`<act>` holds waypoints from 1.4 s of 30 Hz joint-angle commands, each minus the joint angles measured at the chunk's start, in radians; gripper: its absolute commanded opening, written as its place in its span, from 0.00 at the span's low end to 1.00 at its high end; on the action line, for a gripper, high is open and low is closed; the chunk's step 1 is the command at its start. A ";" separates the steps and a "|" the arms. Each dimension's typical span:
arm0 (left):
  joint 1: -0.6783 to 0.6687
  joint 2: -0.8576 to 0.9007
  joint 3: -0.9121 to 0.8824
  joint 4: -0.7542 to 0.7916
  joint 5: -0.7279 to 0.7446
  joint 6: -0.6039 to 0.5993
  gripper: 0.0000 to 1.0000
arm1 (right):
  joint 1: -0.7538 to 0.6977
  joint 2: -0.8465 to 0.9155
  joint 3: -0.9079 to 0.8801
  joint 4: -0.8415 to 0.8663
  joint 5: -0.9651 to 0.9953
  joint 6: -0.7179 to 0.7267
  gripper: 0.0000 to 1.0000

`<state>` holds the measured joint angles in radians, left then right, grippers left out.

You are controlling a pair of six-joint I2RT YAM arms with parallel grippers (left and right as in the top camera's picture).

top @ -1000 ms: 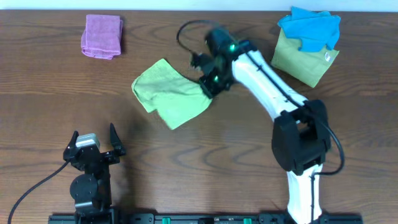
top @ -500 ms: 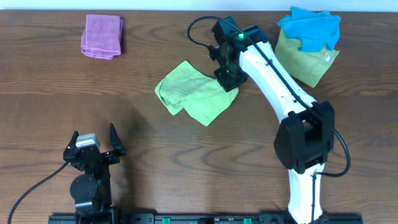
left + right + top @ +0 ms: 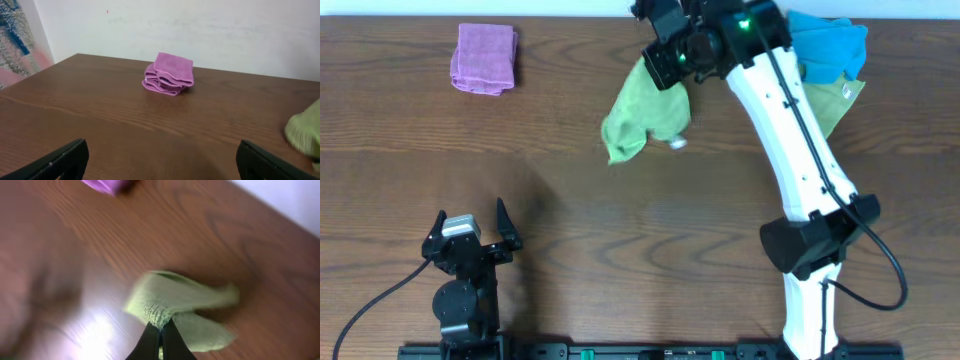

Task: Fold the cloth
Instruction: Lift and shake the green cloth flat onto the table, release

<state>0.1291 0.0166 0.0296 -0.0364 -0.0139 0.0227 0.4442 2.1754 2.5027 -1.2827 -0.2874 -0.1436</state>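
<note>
1. The left gripper [image 3: 471, 212] sits at the near edge of the table [image 3: 620, 250], on the robot's left side. Its jaws are spread wide with nothing between them. In the left wrist view the two dark fingers [image 3: 65, 161] frame bare wood, with the folded pink cloth beyond.
2. The right arm reaches from its base at the near edge, up across the table toward the far side.
3. The right gripper [image 3: 665, 68] is clenched on the cloth [image 3: 638, 118], pinching it at its upper end. In the right wrist view the closed fingertips [image 3: 161, 332] bite into a bunched fold of the lime-green fabric [image 3: 175, 297].
4. The cloth hangs crumpled from that grip, over the far middle of the table, drooping toward the robot's left. A small white bit [image 3: 677, 142] shows at its lower edge. Whether its low end touches the wood I cannot tell.
5. A folded pink cloth [image 3: 484, 58] lies at the far left, well apart from the lime one.
6. At the far right a blue cloth [image 3: 828, 45] rests on a duller yellow-green cloth [image 3: 838, 105], partly behind the right arm.
</note>
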 commanded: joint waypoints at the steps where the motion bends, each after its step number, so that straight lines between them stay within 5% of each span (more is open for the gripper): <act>1: 0.002 -0.005 -0.025 -0.038 -0.012 0.004 0.95 | 0.033 -0.013 0.065 -0.022 -0.149 -0.023 0.01; 12: 0.002 -0.005 -0.025 -0.038 -0.012 0.004 0.95 | 0.154 -0.078 0.101 -0.071 -0.234 -0.037 0.01; 22: 0.002 -0.005 -0.025 -0.038 -0.012 0.004 0.95 | 0.101 -0.058 -0.013 -0.130 0.172 -0.069 0.01; 23: 0.002 -0.005 -0.025 -0.038 -0.012 0.004 0.95 | 0.092 -0.054 -0.050 -0.138 0.248 -0.069 0.09; 24: 0.002 -0.005 -0.025 -0.038 -0.012 0.004 0.95 | 0.086 -0.052 -0.080 -0.145 0.313 -0.056 0.29; 25: 0.002 -0.005 -0.025 -0.038 -0.012 0.004 0.95 | 0.079 -0.050 -0.114 -0.151 0.377 -0.040 0.61; 26: 0.002 -0.005 -0.025 -0.038 -0.012 0.004 0.95 | 0.075 -0.050 -0.142 -0.156 0.418 -0.032 0.81; 29: 0.002 -0.005 -0.025 -0.038 -0.012 0.004 0.95 | 0.072 -0.050 -0.161 -0.160 0.373 -0.025 0.99; 42: 0.002 -0.005 -0.025 -0.038 -0.012 0.004 0.96 | 0.039 -0.051 -0.162 -0.164 0.153 -0.026 0.88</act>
<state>0.1291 0.0166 0.0296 -0.0364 -0.0143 0.0227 0.5072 2.1365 2.3344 -1.4509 -0.0345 -0.1738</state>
